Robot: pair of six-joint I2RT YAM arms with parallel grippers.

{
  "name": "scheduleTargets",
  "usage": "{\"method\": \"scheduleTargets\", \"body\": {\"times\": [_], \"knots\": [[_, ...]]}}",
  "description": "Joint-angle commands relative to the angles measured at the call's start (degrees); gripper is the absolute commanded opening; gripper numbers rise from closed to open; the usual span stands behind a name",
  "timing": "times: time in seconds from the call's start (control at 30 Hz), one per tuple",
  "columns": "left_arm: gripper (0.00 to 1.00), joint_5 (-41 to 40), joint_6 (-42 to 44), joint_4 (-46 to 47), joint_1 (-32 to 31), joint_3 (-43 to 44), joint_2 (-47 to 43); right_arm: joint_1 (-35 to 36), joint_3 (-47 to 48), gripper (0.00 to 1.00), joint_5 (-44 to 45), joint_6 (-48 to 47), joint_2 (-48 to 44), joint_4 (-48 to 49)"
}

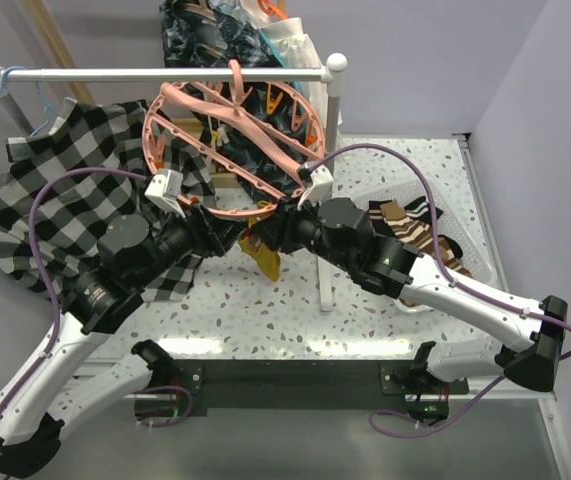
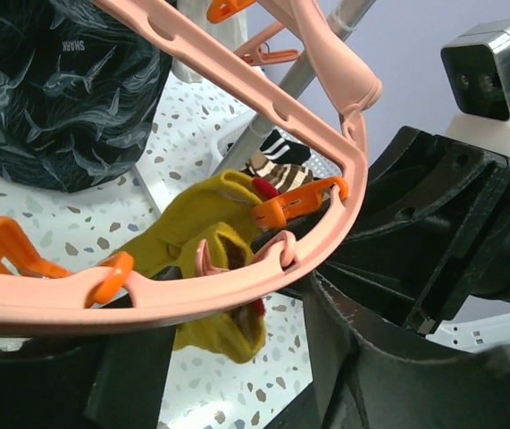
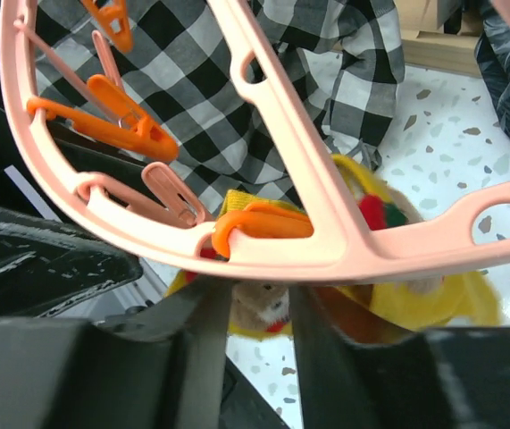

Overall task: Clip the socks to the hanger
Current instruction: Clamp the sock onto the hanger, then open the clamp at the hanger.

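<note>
The salmon-pink hanger [image 1: 227,135] hangs tilted from the white rail [image 1: 165,73]. A mustard-yellow sock [image 1: 265,262] dangles below its near rim. An orange clip [image 3: 263,223] sits on the sock's [image 3: 433,299] top edge, and the same clip [image 2: 295,201] and sock [image 2: 205,223] show in the left wrist view. My left gripper [image 2: 237,357] is open just under the ring [image 2: 237,286], its fingers [image 2: 362,357] wide apart. My right gripper [image 3: 263,357] is open a little, with the sock showing beyond the gap. More socks [image 1: 415,228] lie at the right.
A black-and-white checkered shirt [image 1: 75,190] hangs at the left on a blue hanger. A dark patterned garment [image 1: 205,40] hangs behind the rail. The rail's post [image 1: 333,110] stands right of the hanger. Both arms meet in the middle under the ring.
</note>
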Motion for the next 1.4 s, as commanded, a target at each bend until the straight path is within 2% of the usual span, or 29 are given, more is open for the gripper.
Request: {"method": "scheduleTargets", "body": {"times": [0.0,0.13,0.23,0.5,0.9,1.1,1.37], "knots": [[0.64,-2.0,-0.2,-0.6,0.0,2.7,-1.5,0.4,0.7,0.41,3.1,-1.4,-2.6,2.2],[0.74,-3.9,1.2,-4.2,0.0,5.5,-2.9,0.4,-0.1,0.47,6.9,-3.6,-4.8,0.3],[0.77,-4.0,2.9,-6.8,0.0,7.4,-4.1,0.4,-0.1,0.50,11.1,-6.1,-6.0,-1.9],[0.77,-3.5,8.7,-12.6,0.1,9.7,-7.1,-0.9,2.6,0.57,18.4,-15.0,-5.7,-4.9],[0.75,-3.3,11.1,-14.2,0.1,9.4,-7.7,-10.5,3.9,0.59,13.4,-18.7,-5.6,-6.3],[0.71,1.3,9.0,-10.9,0.1,7.8,-6.6,-10.8,4.8,0.59,11.8,-20.0,-5.2,-6.9],[0.70,4.7,8.9,-11.6,0.0,9.1,-5.6,-10.7,4.9,0.59,9.9,-20.1,-4.9,-6.6]]}}
